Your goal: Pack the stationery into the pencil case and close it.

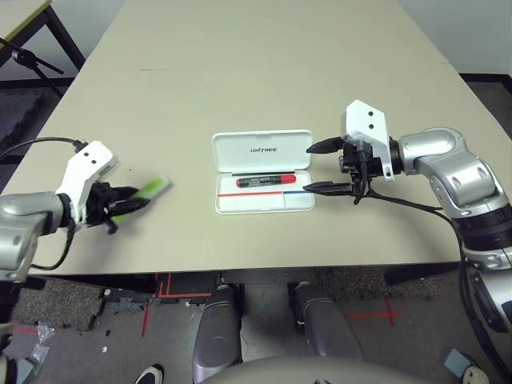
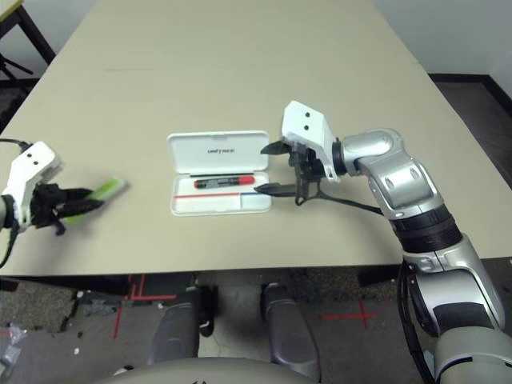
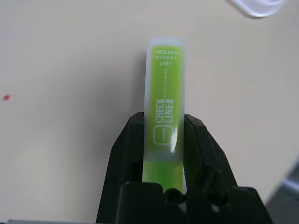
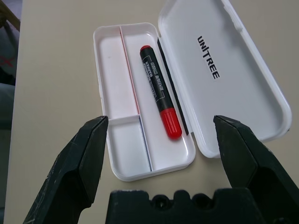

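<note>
The white pencil case point(image 1: 304, 202) lies open mid-table, its lid point(image 1: 261, 150) flat on the far side. The black marker with a red cap point(image 1: 269, 181) rests in its tray, also seen in the right wrist view as the marker point(image 4: 159, 91) inside the case point(image 4: 100, 70). My right gripper point(image 1: 310, 168) hovers open at the case's right end, nothing between its fingers. Far to the left, my left gripper point(image 1: 132, 200) is shut on the bright green bar point(image 1: 150, 190), low over the table. The bar point(image 3: 164, 88) sticks out past the fingers point(image 3: 128, 140).
The table's front edge point(image 1: 240, 272) runs just below the case and both grippers. A black cable point(image 1: 416, 206) trails from my right wrist over the tabletop. Another table's corner point(image 1: 24, 20) stands at the far left.
</note>
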Controlling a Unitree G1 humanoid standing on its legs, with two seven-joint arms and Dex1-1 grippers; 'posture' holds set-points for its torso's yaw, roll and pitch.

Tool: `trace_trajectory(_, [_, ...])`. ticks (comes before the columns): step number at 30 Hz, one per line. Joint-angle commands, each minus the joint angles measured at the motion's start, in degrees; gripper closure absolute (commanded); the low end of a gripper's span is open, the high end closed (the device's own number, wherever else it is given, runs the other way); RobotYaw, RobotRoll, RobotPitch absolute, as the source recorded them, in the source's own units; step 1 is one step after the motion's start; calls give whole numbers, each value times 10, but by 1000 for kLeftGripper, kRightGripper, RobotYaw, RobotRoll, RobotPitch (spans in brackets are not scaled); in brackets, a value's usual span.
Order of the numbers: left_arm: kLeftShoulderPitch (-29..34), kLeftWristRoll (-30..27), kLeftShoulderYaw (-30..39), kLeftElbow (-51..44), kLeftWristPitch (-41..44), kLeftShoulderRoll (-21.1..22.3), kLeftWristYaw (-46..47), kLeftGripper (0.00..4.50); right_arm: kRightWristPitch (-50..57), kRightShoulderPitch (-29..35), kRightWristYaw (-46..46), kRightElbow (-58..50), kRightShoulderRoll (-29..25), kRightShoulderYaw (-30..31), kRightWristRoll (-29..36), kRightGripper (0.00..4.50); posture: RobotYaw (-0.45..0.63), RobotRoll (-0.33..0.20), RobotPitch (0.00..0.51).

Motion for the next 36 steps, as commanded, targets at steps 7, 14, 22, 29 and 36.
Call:
trace_trajectory(7, [-61, -7, -48, -124, 40, 26, -11, 3410, 34, 19, 51, -27, -36, 10, 18, 0, -65, 0, 160])
trace_trajectory(14, [-157, 9, -149, -172, 55, -8, -7, 3410, 35, 40, 74, -34, -81, 26, 0, 0, -78, 0, 157])
trace_trajectory(22, [-241, 31, -240, -184, 68, -79, -4, 3410, 40, 50, 70, -40, -87, 22, 2, 0, -96, 0, 153])
trace_trajectory(29, [-289, 66, -303, -164, 70, -134, 6, 3410, 38, 56, 62, -42, -87, 21, -1, 0, -108, 0, 155])
trace_trajectory(36, [-312, 117, -355, -120, 57, -185, 21, 3410, 40, 61, 52, -48, -86, 20, -1, 0, -122, 0, 161])
